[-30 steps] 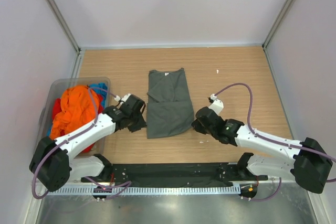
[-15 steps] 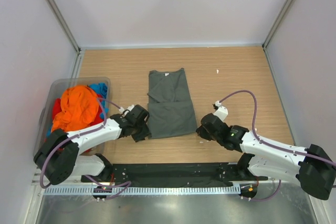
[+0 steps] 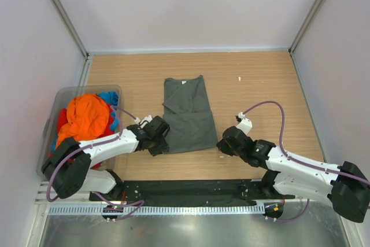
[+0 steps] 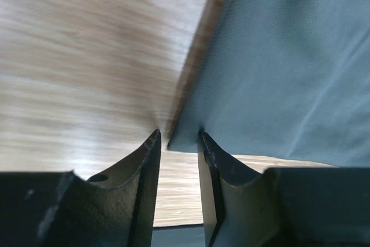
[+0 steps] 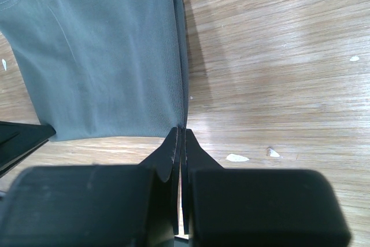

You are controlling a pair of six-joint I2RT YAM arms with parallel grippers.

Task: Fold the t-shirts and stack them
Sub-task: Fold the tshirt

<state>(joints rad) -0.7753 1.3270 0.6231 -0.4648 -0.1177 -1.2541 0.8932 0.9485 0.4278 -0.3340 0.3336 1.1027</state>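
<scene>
A dark grey-green t-shirt (image 3: 186, 114) lies folded lengthwise on the wooden table (image 3: 260, 79), collar at the far end. My left gripper (image 3: 163, 146) is at its near left corner. In the left wrist view the gripper (image 4: 179, 137) is open, with the corner of the shirt (image 4: 277, 56) between the fingertips. My right gripper (image 3: 219, 143) is at the near right corner. In the right wrist view it (image 5: 181, 130) is shut, pinching the corner of the shirt (image 5: 104, 56). Orange (image 3: 87, 117), red (image 3: 60, 121) and blue (image 3: 108, 98) t-shirts lie bunched in the bin.
The translucent grey plastic bin (image 3: 60, 92) stands at the left edge of the table, beside my left arm. Small white crumbs (image 5: 237, 157) lie on the wood right of the shirt. Walls close the table on three sides. A black mat (image 3: 185, 189) lies along the near edge.
The left gripper moved in toward the shirt's near left corner. The left came right and nearer to reach the near left corner; the right, already holding the near right corner, brought it nearer and down.
</scene>
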